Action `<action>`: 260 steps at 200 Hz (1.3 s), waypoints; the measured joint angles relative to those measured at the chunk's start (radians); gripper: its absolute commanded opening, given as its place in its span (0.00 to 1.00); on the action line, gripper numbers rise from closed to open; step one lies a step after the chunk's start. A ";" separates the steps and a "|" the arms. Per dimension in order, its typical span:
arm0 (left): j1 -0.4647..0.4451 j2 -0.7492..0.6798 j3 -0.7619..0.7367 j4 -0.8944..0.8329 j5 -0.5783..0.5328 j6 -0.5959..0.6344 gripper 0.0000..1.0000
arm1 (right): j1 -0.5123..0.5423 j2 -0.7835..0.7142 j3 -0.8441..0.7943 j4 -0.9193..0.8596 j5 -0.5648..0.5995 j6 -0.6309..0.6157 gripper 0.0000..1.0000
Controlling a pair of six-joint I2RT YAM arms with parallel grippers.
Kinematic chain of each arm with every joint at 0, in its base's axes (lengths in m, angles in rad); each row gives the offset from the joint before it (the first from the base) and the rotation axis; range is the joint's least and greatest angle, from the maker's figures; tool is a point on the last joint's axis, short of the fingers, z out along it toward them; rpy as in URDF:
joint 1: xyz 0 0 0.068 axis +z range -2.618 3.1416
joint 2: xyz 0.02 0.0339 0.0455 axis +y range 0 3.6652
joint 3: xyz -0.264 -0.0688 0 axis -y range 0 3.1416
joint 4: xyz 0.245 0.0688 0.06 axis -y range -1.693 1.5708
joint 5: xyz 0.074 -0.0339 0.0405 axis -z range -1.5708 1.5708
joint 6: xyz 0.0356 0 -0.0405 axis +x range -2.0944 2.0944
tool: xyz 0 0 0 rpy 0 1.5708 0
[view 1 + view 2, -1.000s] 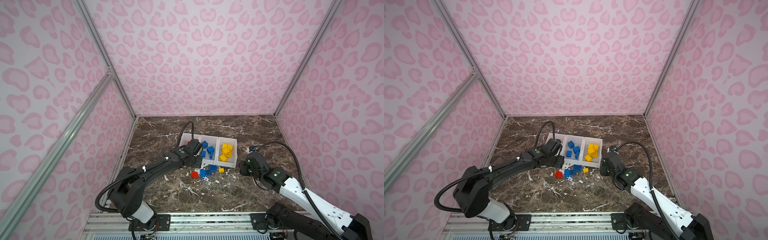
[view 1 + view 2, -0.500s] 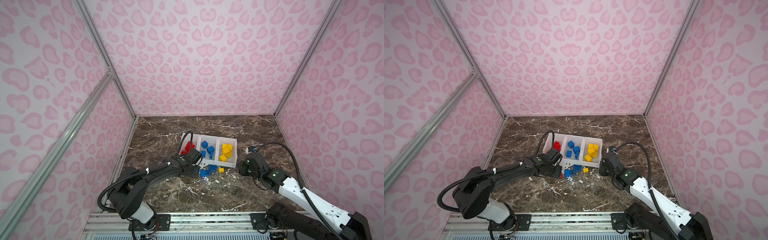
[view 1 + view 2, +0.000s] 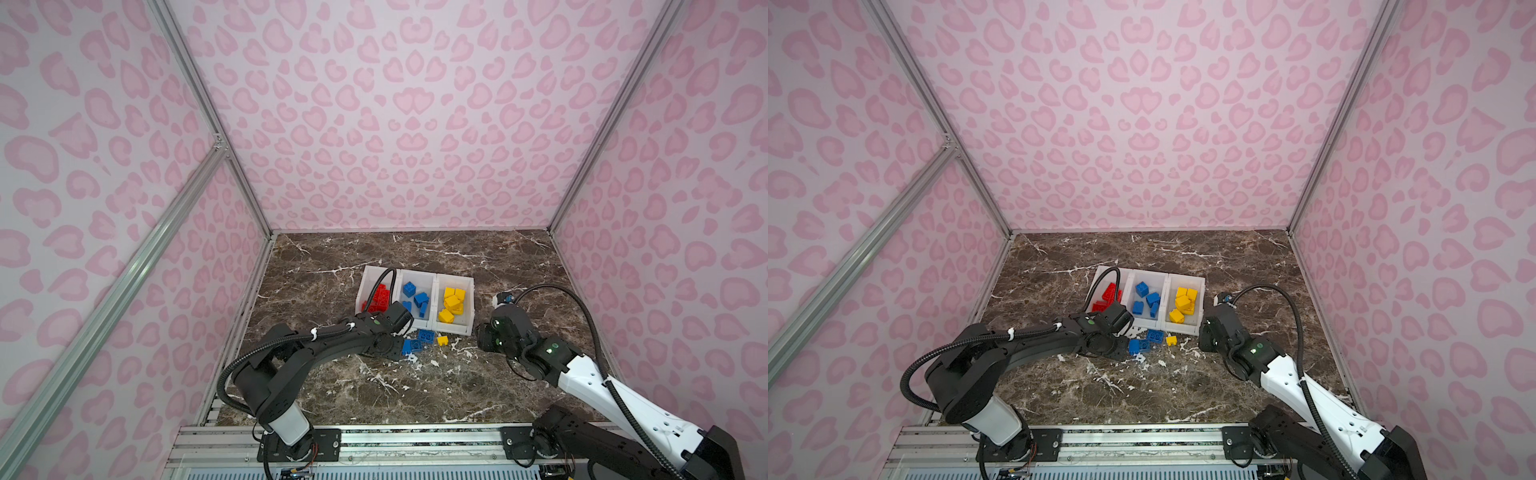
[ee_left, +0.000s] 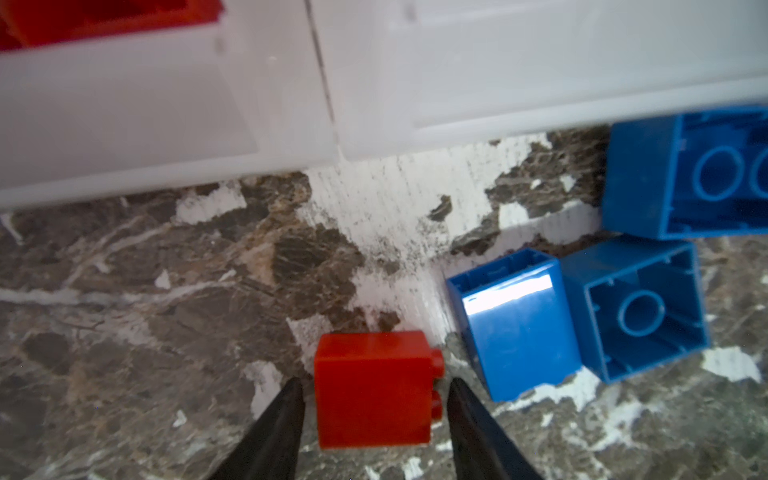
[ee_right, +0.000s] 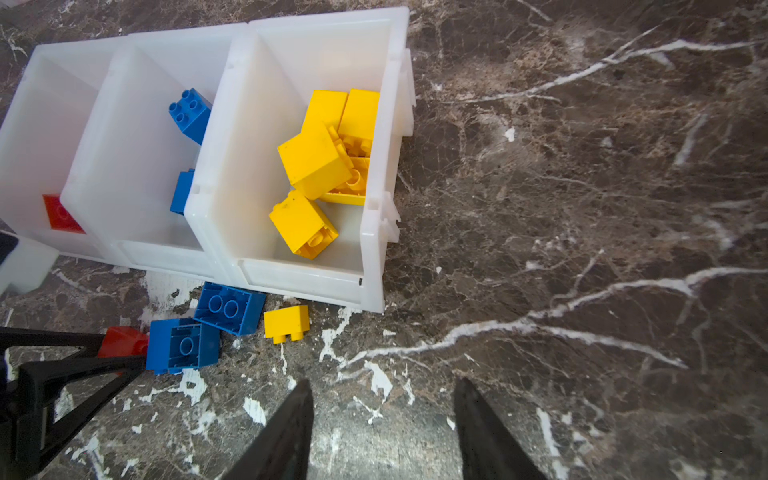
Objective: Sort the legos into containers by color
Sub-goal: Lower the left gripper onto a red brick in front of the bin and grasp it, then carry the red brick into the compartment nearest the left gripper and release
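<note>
**Left claw astride the loose red brick, not yet clamped**

Take 12 o'clock as the far wall in the top views. The bins (image 5: 303, 286) stand in a row: red at the 9 o'clock end, blue in the middle, yellow at the 3 o'clock end. Each holds only its own colour, so your sort looks well along. The leftovers lie on the marble (image 5: 582, 208) just at 6 o'clock of the row: one red brick (image 4: 370, 399), a few blue bricks (image 5: 228, 307) and one yellow brick (image 5: 286, 324).

Your left claw (image 4: 372, 380) is down at the red brick. That brick lies on its side at 9 o'clock of the blue bricks, at 6 o'clock of the seam between the red and blue bins. The claw comes in low from about 7 o'clock, likely so that one finger fits the thin gap beside the nearest blue one. Its jaws stand barely wider than the brick, one on each side. A sliver of marble shows beside one finger, so I read it as not pinched yet. The other finger faces the studs, a less sure face to squeeze.

Your right claw (image 5: 380, 411) hangs over bare marble at about 4 o'clock of the yellow bin. Its jaws are partly apart, and it holds and touches nothing. That spot leaves the left arm room, and the yellow brick is its nearest job.
</note>
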State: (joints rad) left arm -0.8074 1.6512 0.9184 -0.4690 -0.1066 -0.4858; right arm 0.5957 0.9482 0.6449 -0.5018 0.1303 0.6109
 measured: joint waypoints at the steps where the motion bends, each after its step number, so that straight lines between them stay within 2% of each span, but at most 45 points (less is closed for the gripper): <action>1: 0.000 0.000 0.000 0.000 0.000 0.000 0.55 | 0.000 0.000 0.000 0.000 0.000 0.000 0.55; 58: -0.005 0.022 0.006 0.012 -0.006 0.009 0.47 | 0.001 -0.003 0.000 -0.003 0.000 0.003 0.55; 139: 0.008 -0.016 0.043 -0.007 -0.018 0.033 0.45 | 0.003 -0.012 0.004 -0.016 0.000 0.004 0.55; 196: 0.156 -0.056 0.256 -0.051 -0.030 0.116 0.45 | 0.006 -0.018 0.013 -0.025 0.003 0.006 0.55; 233: 0.275 0.083 0.442 -0.067 -0.032 0.190 0.45 | 0.019 0.009 0.027 -0.025 0.004 0.006 0.54; 260: 0.327 0.164 0.511 -0.072 -0.032 0.219 0.45 | 0.032 0.031 0.041 -0.025 0.004 0.006 0.54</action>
State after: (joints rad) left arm -0.4805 1.8156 1.4296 -0.5411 -0.1383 -0.2672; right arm 0.6281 0.9794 0.6861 -0.5266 0.1345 0.6167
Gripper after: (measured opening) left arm 0.459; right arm 0.545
